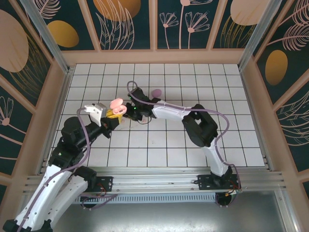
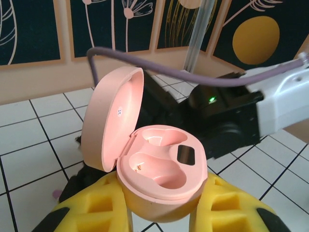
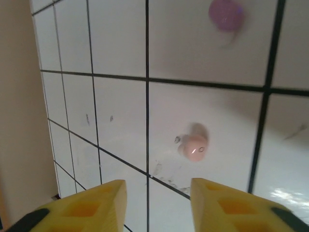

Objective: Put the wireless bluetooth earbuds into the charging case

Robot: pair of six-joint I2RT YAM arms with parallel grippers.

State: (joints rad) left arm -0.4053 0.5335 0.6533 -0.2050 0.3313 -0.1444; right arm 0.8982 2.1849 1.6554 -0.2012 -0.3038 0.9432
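A white tiled floor [image 1: 193, 77] lies inside patterned walls. A lilac cable [image 2: 159, 75] and the right arm's black wrist [image 2: 217, 116] crowd close behind the open pink charging case [image 2: 161, 169]. Its two wells are empty, and the left gripper [image 2: 159, 211] pinches it. A blurred purple oval lump [image 3: 226, 14] lies farther off. The right gripper [image 3: 157, 191] is spread and empty, and one pale pink earbud [image 3: 194, 146] lies on a tile just beyond its gap.

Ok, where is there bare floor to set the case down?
Bare white floor tiles: the right side, between the white-and-black right arm and the beige right wall; the near middle, left of that arm. Crowded centre-left: the left hand holds the open pink charging case, right hand close beside, purple oval lump just beyond.
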